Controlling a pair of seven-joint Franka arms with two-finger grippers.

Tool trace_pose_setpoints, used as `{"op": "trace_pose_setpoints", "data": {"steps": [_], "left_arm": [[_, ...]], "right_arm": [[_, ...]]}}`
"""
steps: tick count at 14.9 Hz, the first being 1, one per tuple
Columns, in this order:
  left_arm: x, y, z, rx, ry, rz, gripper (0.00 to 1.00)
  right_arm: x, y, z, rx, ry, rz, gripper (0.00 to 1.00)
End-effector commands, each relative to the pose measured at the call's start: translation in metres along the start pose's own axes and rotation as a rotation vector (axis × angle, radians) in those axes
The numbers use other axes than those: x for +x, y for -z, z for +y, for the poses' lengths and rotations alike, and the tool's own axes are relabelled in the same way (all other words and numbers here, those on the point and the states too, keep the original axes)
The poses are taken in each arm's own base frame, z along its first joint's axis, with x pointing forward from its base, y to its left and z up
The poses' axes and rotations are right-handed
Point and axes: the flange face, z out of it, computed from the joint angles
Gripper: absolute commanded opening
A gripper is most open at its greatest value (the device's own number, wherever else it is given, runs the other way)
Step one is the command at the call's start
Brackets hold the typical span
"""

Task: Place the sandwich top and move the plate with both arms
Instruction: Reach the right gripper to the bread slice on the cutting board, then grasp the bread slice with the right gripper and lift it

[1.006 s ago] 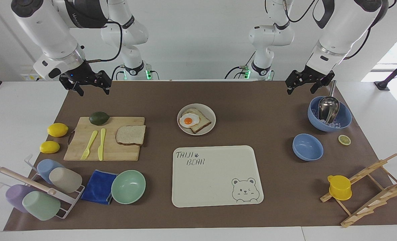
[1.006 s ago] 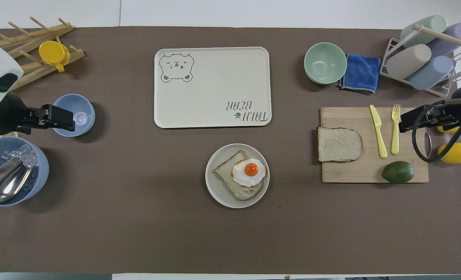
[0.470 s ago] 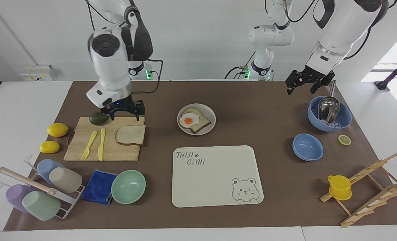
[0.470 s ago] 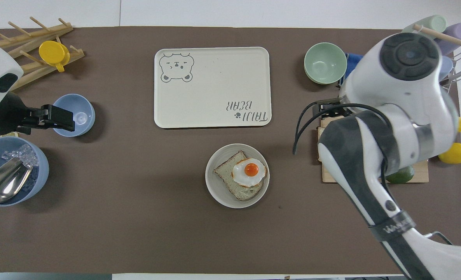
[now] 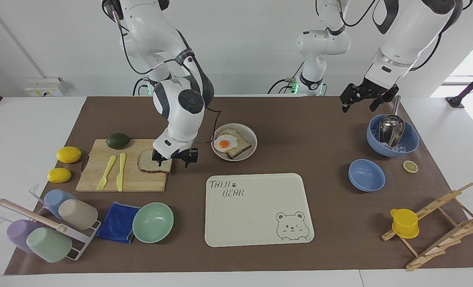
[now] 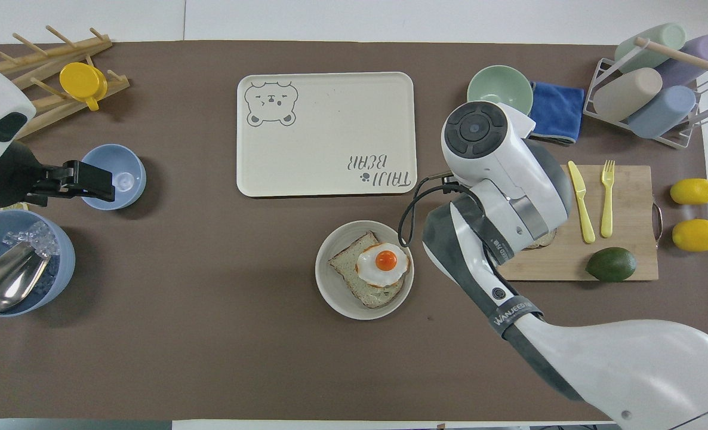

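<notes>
- Right gripper (image 5: pixel 175 156) was low over the sandwich top (image 5: pixel 150 163), at the slice's edge toward the plate (image 5: pixel 252 139); fingers spread, one on each side of that edge, nothing gripped.
- Sandwich top lay flat on the cutting board (image 5: pixel 97 175), beside the yellow knife (image 5: pixel 121 171). From overhead the arm hid nearly all of it.
- Plate sat nearer the robots than the bear tray (image 5: pixel 256 207), carrying the egg toast (image 5: pixel 230 144).
- Left gripper (image 5: pixel 365 97) waited high up near the small blue bowl, fingers apart, empty.
</notes>
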Motion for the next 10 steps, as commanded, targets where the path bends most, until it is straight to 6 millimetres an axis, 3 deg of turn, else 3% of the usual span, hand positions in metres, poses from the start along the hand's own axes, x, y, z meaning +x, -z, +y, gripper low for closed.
{"op": "trace_pose_setpoints", "data": {"steps": [1,4,10], "left_arm": [[-0.003,0.006,-0.003,0.016,-0.005,0.007,1.0],[-0.003,0.006,-0.002,0.018,-0.007,0.009,1.0],[-0.003,0.006,-0.003,0.018,-0.005,0.007,1.0]], "right_arm": [[-0.005,-0.013,-0.003,-0.024,-0.009,0.017,1.0],[-0.01,-0.029,-0.012,-0.023,-0.023,0.003,0.9],[-0.027,-0.064,-0.015,-0.026,-0.075,-0.039,0.88]]}}
